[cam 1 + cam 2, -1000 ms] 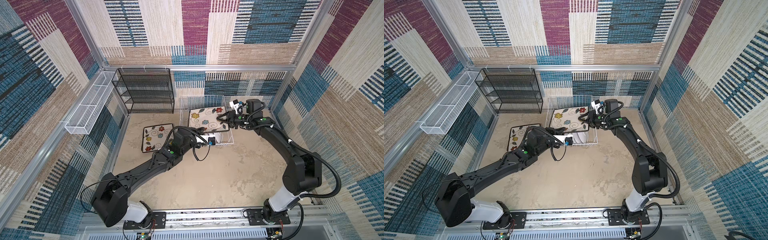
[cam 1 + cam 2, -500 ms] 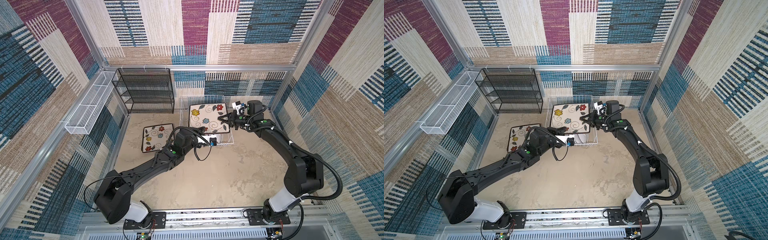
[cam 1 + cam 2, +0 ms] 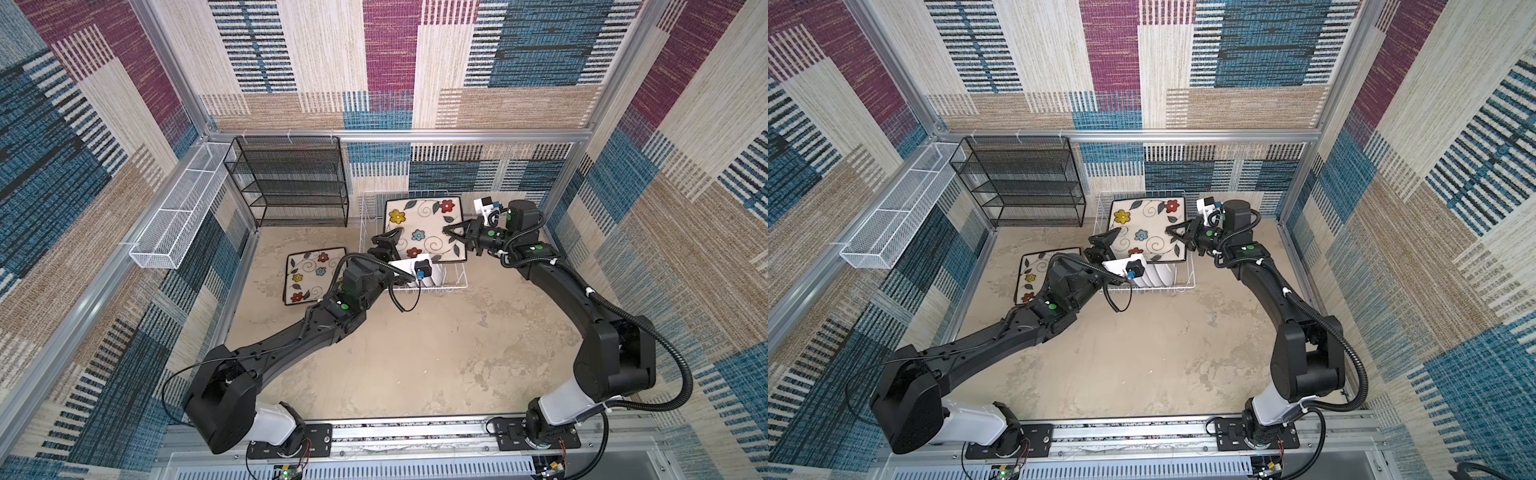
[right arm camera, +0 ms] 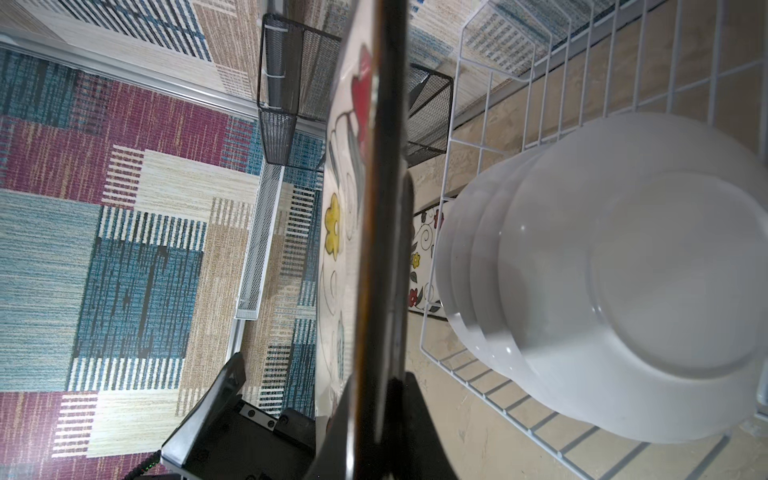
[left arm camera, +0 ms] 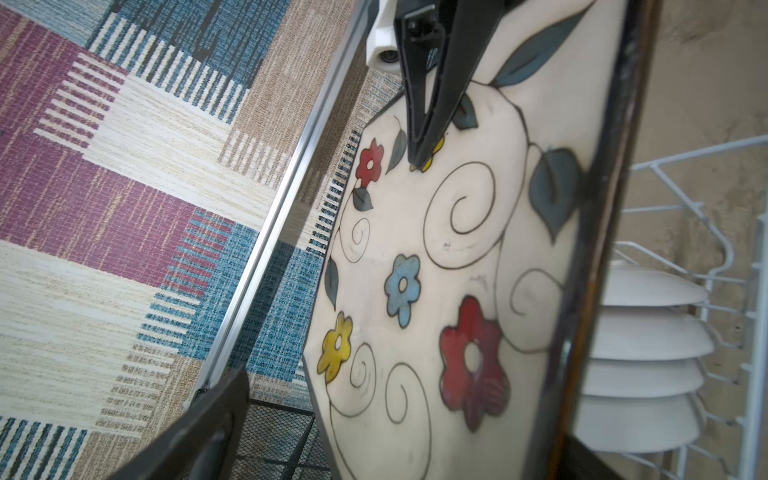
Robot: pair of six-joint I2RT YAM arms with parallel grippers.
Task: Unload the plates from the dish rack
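Your right pincer (image 3: 449, 229) is clamped on the right edge of a square flowered plate (image 3: 424, 232). One finger presses the cream face and the other sits behind the black back. Your left pincer (image 3: 392, 243) is spread wide at that plate's left edge, with the edge between its fingers. In the left wrist view the finger on the face side stands clear of the plate, so this pincer grips nothing.

The sandy counter (image 3: 415, 353) carries everything else. The black mesh shelf unit (image 3: 291, 183) stands against the back wall, left of centre. A long white mesh basket (image 3: 174, 224) hangs on the left wall beside it.

The dish rack (image 3: 453, 278) sits just right of the shelf unit, near the back wall. The held plate is lifted over the rack, between your two pincers, its flowered face tilted up toward the top views.

A second square plate (image 3: 313, 276) lies flat and face up on the counter, just left of the rack, partly under your left arm.

Four round white plates (image 4: 623, 270) stand on edge in the front part of the rack, close together with their plain backs showing.
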